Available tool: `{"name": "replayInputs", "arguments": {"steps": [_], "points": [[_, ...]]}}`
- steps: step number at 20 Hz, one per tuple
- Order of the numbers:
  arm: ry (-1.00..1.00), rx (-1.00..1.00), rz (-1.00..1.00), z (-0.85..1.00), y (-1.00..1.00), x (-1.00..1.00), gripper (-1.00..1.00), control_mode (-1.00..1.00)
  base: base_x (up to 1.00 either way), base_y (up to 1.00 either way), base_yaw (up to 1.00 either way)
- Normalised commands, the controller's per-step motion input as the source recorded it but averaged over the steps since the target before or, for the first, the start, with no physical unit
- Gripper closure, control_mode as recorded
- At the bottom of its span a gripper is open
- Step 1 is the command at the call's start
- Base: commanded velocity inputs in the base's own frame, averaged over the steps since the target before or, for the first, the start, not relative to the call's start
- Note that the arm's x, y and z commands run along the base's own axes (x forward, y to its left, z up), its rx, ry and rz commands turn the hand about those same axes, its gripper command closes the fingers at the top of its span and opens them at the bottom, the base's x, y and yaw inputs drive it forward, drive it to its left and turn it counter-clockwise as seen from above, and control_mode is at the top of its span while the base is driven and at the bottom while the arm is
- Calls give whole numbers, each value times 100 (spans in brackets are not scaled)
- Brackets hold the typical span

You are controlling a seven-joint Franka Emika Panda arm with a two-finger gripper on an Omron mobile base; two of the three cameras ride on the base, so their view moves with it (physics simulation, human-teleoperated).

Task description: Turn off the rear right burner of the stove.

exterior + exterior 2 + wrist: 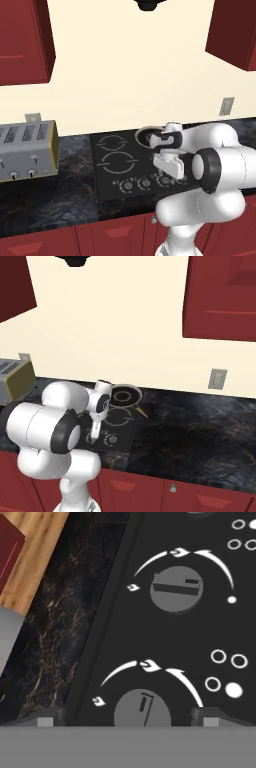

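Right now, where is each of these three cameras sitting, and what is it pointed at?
Left base view: behind the arm's left, looking forward and down at the stove, toaster and counter; the white arm rises lower right.
Right base view: behind the arm's right, over the same stove; arm lower left, gripper above the knobs.
Hand view: on the hand, close over two knobs; finger tips at the bottom.
Both base views share the rear right burner, stove and toaster.

no readable text, flame icons on stove [165, 637]
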Motion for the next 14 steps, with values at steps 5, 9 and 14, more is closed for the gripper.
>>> {"name": "replayInputs", "arguments": {"steps": [5, 9, 14], "points": [[0, 0, -6, -6, 0, -8, -100, -100, 0, 0, 0], [0, 0, -3, -17, 0, 13, -100, -100, 0, 0, 0], [0, 0, -1, -21, 0, 11, -100, -100, 0, 0, 0]]}}
